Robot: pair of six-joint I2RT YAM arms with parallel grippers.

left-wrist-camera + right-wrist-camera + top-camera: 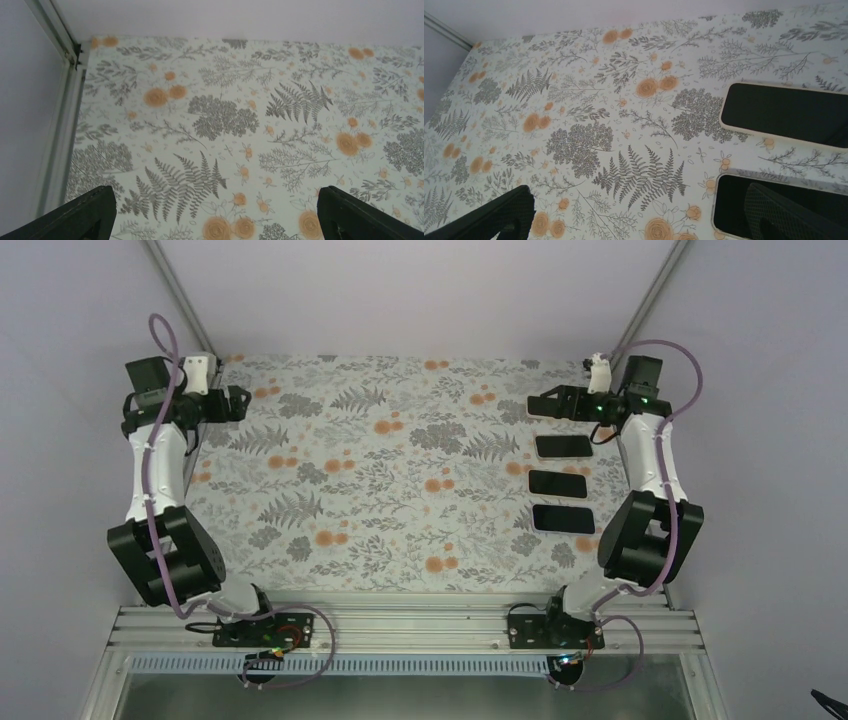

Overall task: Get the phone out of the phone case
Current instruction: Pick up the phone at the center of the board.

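Pale lilac-grey walls (420, 290) close round a table dressed in a floral cloth (400, 470) of grey ferns and orange blooms. A ribbed metal rail (400, 625) runs along its near edge. Two arms are bolted there, the left arm (160, 490) and the right arm (650, 490). Each trails a purple cable and reaches toward the far end of the table.

Four phones, screens dark, lie flat in a row on the cloth, on the side of the right claw (535, 403) toward its own base. The closest phone (564, 447) is just beside it, then come the two middle phones (557, 483), then the farthest phone (564, 519), each apart from the next. All four lie well apart from the left claw (240, 400), across the cloth from it.

Only the overhead view gives all four. The right wrist view catches two. There the closest phone (786, 112) runs off the frame's edge, and its pale case (723, 119) shows as a rim around the glass, the phone seated inside. The nearer middle phone (731, 205) sits partly behind one finger (784, 215). The left wrist view holds only cloth, wall and a metal frame post (67, 110) off to that claw's left.

Any marking on the phones or cases is too small to read.

Both claws stand spread wide above the cloth, gripping nothing and touching no phone.
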